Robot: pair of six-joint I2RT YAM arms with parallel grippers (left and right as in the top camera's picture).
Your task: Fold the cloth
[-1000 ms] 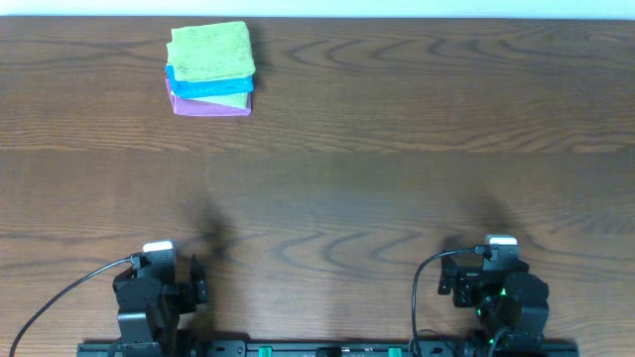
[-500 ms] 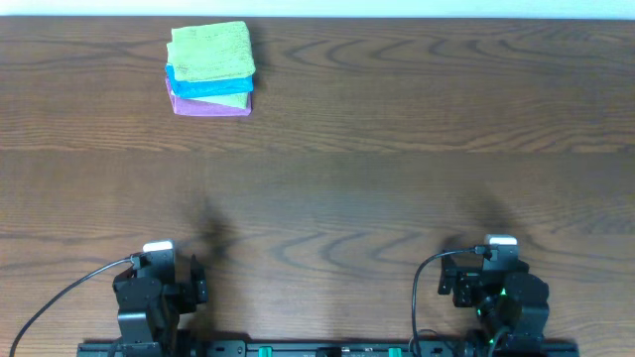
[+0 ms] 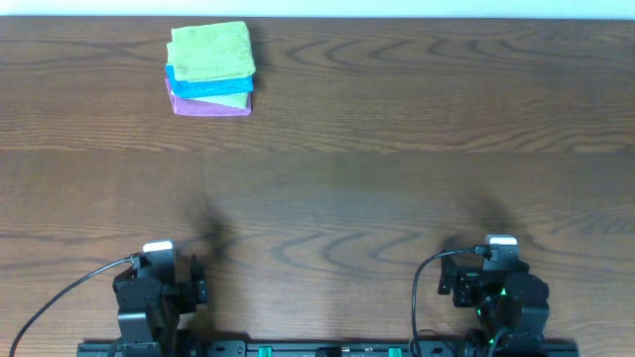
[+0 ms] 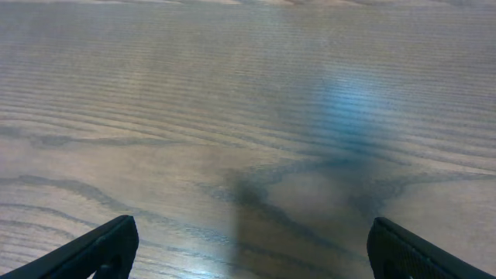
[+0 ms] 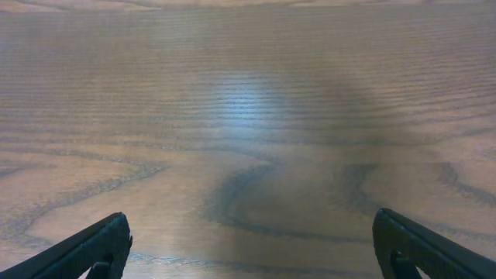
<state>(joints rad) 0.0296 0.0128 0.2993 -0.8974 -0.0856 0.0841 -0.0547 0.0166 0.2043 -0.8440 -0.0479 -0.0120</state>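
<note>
Cloth [image 3: 209,52] tops a stack [image 3: 206,96] at the worktop's [image 3: 397,149] far-left corner.
Probably soft, light and floppy, so pinch a corner; left hand [image 4: 252,248] and right hand [image 5: 252,242] both spread wide, empty.

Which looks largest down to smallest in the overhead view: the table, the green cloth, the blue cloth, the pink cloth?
1. table, filling nearly the whole view.
2. green cloth, on top of the pile.
3. blue cloth and pink cloth: only edge strips show under it, about alike, so I won't rank them.
</note>
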